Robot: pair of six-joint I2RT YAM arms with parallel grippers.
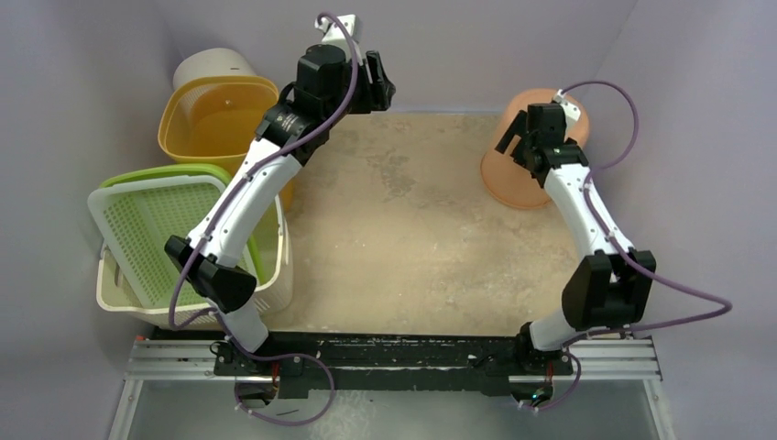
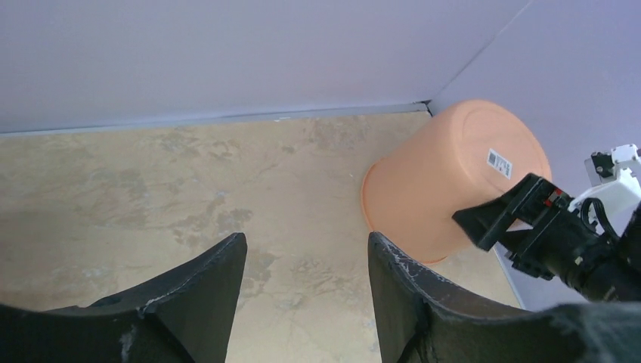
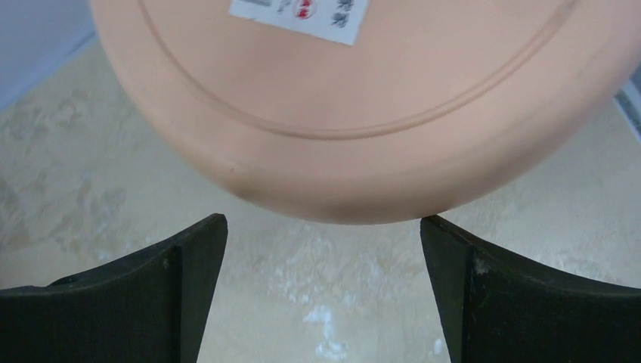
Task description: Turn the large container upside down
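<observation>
The large orange container [image 1: 515, 183] sits at the far right corner of the bench [image 1: 403, 238], close to where the two lilac walls meet. Its wide rim is down toward the bench and its flat base faces up, with a small white label [image 2: 500, 162] stuck on that base. From the left wrist camera it seems to lean a little toward the right wall, though whether the whole rim lies flat on the bench cannot be told. The right pincer [image 1: 519, 137] hangs over the near side of the container, and its own camera shows both black fingers [image 3: 181, 287] spread wide, one on each side of the picture. The rounded edge of the base lies just beyond the fingertips and nothing is held between them. The left arm reaches to the far middle of the bench, and the left pincer [image 2: 306, 242] stands near the back wall, well apart from the container. Its jaws are parted over bare, mottled bench and grip nothing. Along the left edge, outside the bench top, a yellow tub stands in front of a cream round tub [image 1: 215, 66]. Nearer the arm bases sits a pale slotted basket [image 1: 266, 284] with a green mesh tray [image 1: 169, 229] resting in it.
</observation>
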